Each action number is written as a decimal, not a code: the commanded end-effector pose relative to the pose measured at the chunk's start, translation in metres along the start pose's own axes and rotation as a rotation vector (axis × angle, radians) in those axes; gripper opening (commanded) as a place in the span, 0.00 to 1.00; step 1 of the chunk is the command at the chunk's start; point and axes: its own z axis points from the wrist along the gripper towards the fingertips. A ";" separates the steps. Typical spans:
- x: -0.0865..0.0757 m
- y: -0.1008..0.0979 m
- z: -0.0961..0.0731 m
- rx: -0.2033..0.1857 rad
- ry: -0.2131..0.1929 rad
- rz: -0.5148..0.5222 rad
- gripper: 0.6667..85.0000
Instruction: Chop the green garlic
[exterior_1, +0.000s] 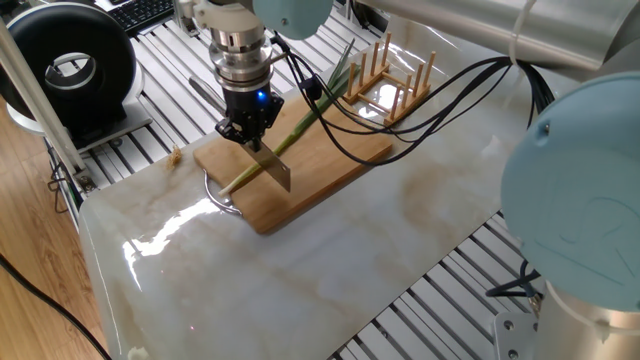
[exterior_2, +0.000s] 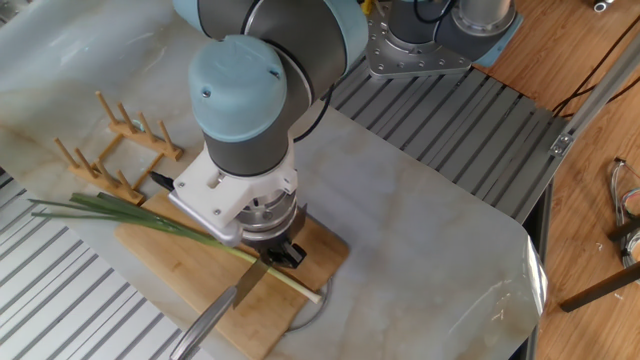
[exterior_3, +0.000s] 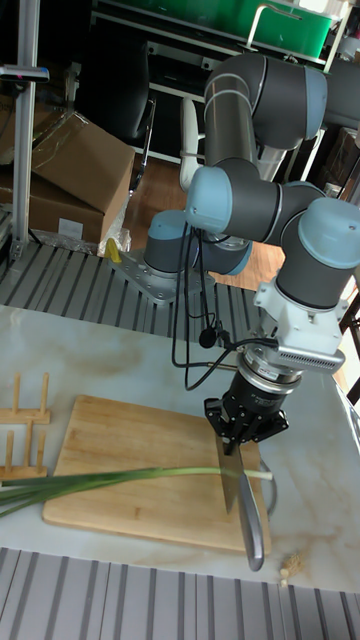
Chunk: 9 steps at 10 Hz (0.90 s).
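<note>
tall fixed view: gripper (exterior_3: 243, 437) clamped on knife (exterior_3: 249, 500), blade across the pale end of the green garlic (exterior_3: 120, 482). stalk lies lengthwise on cutting board (exterior_3: 110, 440), leaves hang off its left edge near peg rack (exterior_3: 22, 428). risk: nothing pins the stalk, so it may roll or skid under the blade, giving a partial cut.

Arm reaching down, gripper low

The arm (exterior_3: 262, 200) bends over and points its wrist (exterior_2: 243, 195) straight down. The gripper (exterior_1: 247, 131) hangs at the bottom, its fingers (exterior_3: 232, 425) pinched tight on a knife (exterior_3: 247, 496).
</note>
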 end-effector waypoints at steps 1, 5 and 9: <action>0.001 0.004 -0.008 -0.006 0.001 0.007 0.01; 0.006 0.012 -0.014 -0.024 0.013 0.025 0.01; 0.009 0.031 -0.014 -0.072 0.026 0.057 0.01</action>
